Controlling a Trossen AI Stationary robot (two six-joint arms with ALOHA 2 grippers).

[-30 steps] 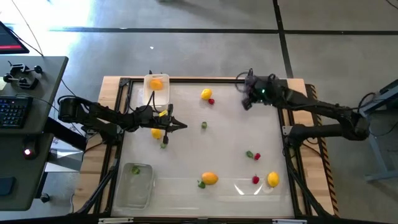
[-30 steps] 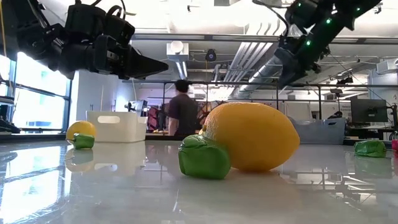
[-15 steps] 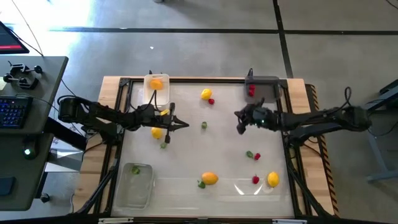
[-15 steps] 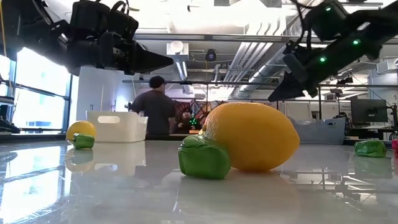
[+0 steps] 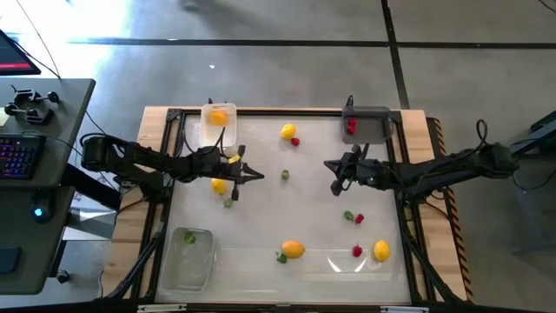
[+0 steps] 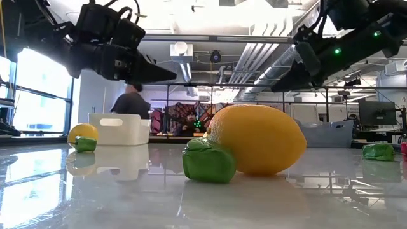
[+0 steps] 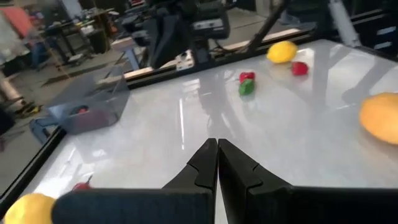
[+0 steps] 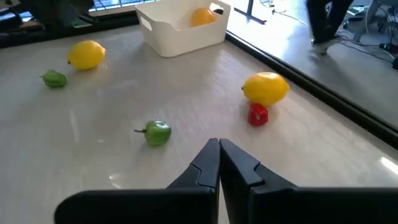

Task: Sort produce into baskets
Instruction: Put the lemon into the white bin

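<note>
My left gripper (image 5: 258,176) is shut and empty above the table's left middle; its closed fingertips show in the left wrist view (image 7: 217,144). My right gripper (image 5: 328,166) is shut and empty above the table's middle, right of a small green piece (image 5: 285,175); its wrist view (image 8: 219,147) shows nothing between the fingers. The white tray (image 5: 208,132) at the far left holds an orange fruit (image 5: 218,116). The dark grey tray (image 5: 373,130) at the far right holds red berries (image 5: 351,127). The clear tray (image 5: 187,265) at the near left holds a green piece (image 5: 189,236).
Loose produce lies on the table. A yellow fruit (image 5: 287,132) and a red berry (image 5: 295,141) lie near the far edge. A yellow fruit (image 5: 218,185) and a green piece (image 5: 229,203) lie under my left arm. More pieces (image 5: 293,249) (image 5: 381,250) (image 5: 356,251) (image 5: 353,216) lie near the front.
My right gripper has come away from the dark grey tray at the far edge, moving toward the table's middle and lower, and now points toward the left. The dark grey tray with its red berries has come into view.
</note>
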